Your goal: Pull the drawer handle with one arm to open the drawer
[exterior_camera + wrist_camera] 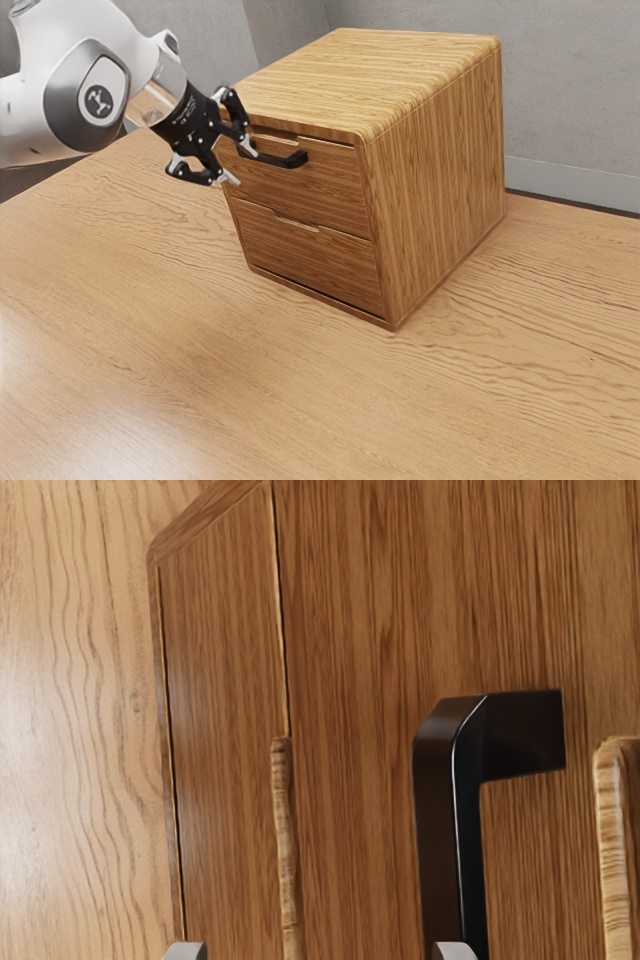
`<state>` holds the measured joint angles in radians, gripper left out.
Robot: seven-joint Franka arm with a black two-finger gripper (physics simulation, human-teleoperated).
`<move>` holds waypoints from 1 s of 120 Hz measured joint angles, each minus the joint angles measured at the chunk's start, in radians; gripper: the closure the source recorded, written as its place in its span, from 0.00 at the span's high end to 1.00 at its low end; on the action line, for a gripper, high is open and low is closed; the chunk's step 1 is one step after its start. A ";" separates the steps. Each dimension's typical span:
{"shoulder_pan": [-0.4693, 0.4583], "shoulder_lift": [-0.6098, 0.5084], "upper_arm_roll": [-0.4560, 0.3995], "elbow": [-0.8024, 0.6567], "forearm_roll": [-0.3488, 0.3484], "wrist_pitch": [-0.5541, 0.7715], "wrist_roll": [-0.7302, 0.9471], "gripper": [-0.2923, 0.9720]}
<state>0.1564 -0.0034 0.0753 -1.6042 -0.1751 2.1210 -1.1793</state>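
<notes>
Your claw (226, 140) stands wide open, gripping nothing, at the black handle's (280, 160) end toward the exterior view's left, on the top drawer (310, 195) of the wooden cabinet (430, 170) on the worktop (200, 350), with one fingertip (455, 950) seemingly against the bar.

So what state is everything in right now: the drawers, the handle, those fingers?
Top drawer: looks shut.
Lower drawer: shut.
Black handle: on the top drawer, not gripped.
Fingers: open, at the handle's end in the exterior view's left.
</notes>
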 joint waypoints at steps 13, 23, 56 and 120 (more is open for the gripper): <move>0.017 0.014 -0.011 0.006 0.000 0.024 0.003 0.41; 0.027 0.028 -0.019 0.009 0.003 0.037 0.004 0.40; 0.005 0.033 0.000 0.008 -0.002 0.063 0.008 0.37; -0.017 -0.002 -0.024 -0.027 -0.009 0.069 0.009 0.35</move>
<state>0.1395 -0.0058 0.0516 -1.6308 -0.1841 2.1901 -1.1708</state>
